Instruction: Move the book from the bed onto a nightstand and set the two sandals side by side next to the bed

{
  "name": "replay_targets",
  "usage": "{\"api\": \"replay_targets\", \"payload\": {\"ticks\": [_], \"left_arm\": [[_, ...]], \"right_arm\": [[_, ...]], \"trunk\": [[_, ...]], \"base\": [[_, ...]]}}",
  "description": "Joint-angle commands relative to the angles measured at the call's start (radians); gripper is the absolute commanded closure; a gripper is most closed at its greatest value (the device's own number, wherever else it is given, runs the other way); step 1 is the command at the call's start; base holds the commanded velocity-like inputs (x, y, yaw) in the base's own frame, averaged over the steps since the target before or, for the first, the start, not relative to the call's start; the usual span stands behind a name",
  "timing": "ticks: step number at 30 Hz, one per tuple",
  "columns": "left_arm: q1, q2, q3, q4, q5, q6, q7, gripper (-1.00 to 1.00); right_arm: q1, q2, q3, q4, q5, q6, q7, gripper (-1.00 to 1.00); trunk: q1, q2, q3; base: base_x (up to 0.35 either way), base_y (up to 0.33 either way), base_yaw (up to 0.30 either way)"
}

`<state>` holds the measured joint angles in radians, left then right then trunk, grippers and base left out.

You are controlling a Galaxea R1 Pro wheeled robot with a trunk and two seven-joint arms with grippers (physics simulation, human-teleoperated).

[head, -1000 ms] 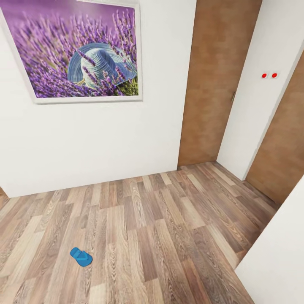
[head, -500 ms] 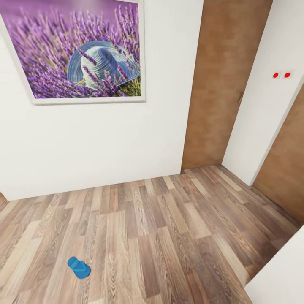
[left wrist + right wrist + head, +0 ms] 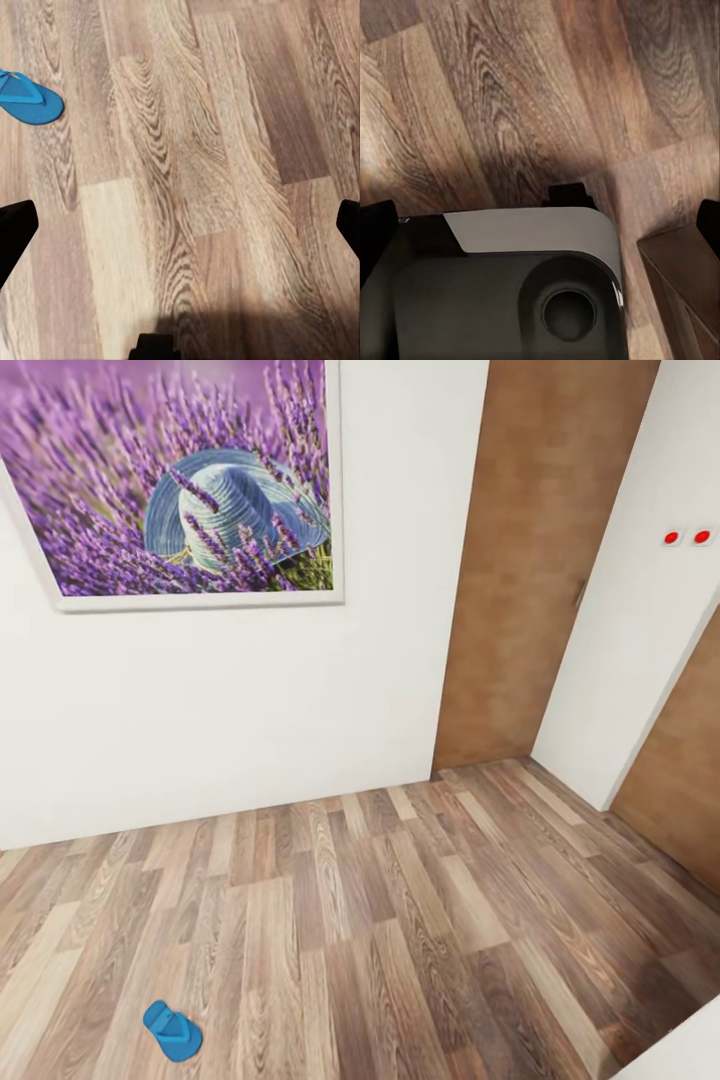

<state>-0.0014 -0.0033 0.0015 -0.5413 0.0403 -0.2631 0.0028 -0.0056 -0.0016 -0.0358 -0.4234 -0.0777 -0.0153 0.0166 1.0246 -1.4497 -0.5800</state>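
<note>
I see one blue sandal [image 3: 172, 1031] lying flat on the wood floor [image 3: 400, 920], low on my left in the head view, well out from the white wall [image 3: 230, 700] with the lavender picture [image 3: 190, 480]. In the left wrist view the same sandal [image 3: 28, 98] sits ahead of the left end effector [image 3: 180, 225] and off to one side, its long axis running roughly across the line of the fingers. That end effector is spread wide and empty. The right end effector [image 3: 540, 225] also looks spread with nothing between its fingertips, hanging over the robot's dark base [image 3: 510, 292], though only the tips show. I judge the left arm the nearer one for this pickup.
</note>
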Motion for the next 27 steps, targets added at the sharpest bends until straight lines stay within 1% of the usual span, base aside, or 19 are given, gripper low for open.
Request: {"api": "replay_targets", "payload": {"ticks": [1,10,18,27], "left_arm": [[0.0,0.0,0.0,0.0,0.004,-0.002,0.0,-1.0],[0.0,0.0,0.0,0.0,0.004,-0.002,0.0,-1.0],[0.0,0.0,0.0,0.0,0.004,-0.002,0.0,-1.0],[0.0,0.0,0.0,0.0,0.004,-0.002,0.0,-1.0]], "right_arm": [[0.0,0.0,-0.001,0.0,-0.008,-0.002,0.002,-1.0],[0.0,0.0,-0.001,0.0,-0.008,-0.002,0.002,-1.0],[0.0,0.0,-0.001,0.0,-0.008,-0.002,0.002,-1.0],[0.0,0.0,-0.001,0.0,-0.009,-0.002,0.002,-1.0]], "trunk": [[0.0,0.0,-0.001],[0.0,0.0,-0.001],[0.0,0.0,-0.001],[0.0,0.0,-0.001]], "base": [[0.25,0.0,0.0],[0.236,0.0,0.0],[0.058,-0.001,0.0],[0.242,-0.077,0.0]]}}
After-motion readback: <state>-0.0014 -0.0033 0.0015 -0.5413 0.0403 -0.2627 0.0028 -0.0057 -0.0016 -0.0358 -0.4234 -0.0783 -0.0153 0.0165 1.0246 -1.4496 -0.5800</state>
